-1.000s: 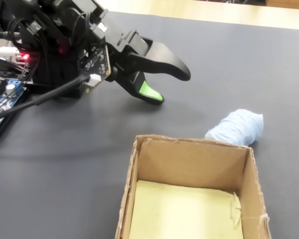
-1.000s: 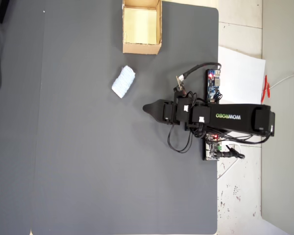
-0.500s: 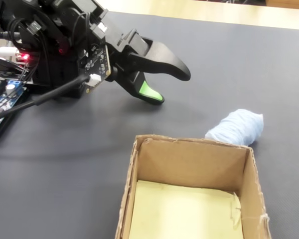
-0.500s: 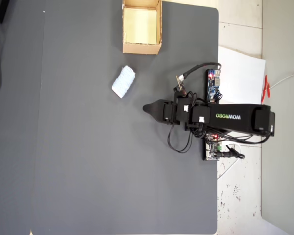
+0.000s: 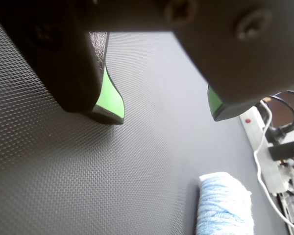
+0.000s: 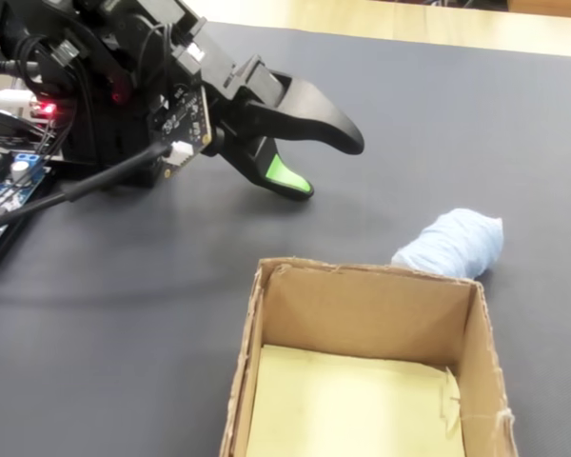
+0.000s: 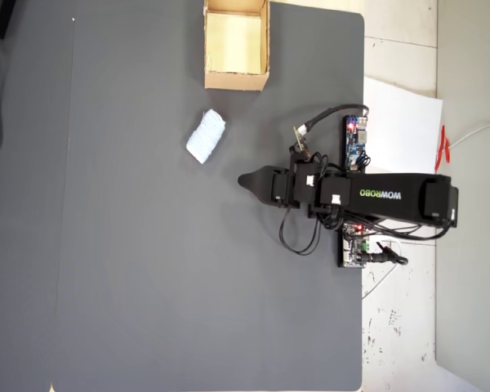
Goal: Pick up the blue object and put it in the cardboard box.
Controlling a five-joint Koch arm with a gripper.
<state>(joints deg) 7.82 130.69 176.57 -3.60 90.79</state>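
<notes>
The blue object (image 7: pixel 206 136) is a pale ribbed roll lying on the black mat. In the fixed view the blue object (image 6: pixel 452 243) rests just past the far right corner of the cardboard box (image 6: pixel 362 314), which is open-topped with a pale yellow bottom. In the overhead view the cardboard box (image 7: pixel 237 80) sits at the top edge of the mat. My gripper (image 6: pixel 325 164) hovers low over the mat, open and empty, its green pads well apart. In the wrist view the gripper (image 5: pixel 164 112) frames bare mat, and the blue object (image 5: pixel 224 205) lies below and to the right. The gripper (image 7: pixel 243 180) is right of and below the roll.
Circuit boards (image 7: pixel 355 143) and cables sit by the arm's base at the mat's right edge in the overhead view. In the fixed view, a blue board (image 6: pixel 0 195) and wires lie at the left. A white power strip (image 5: pixel 264 147) with cords runs along the mat's edge in the wrist view.
</notes>
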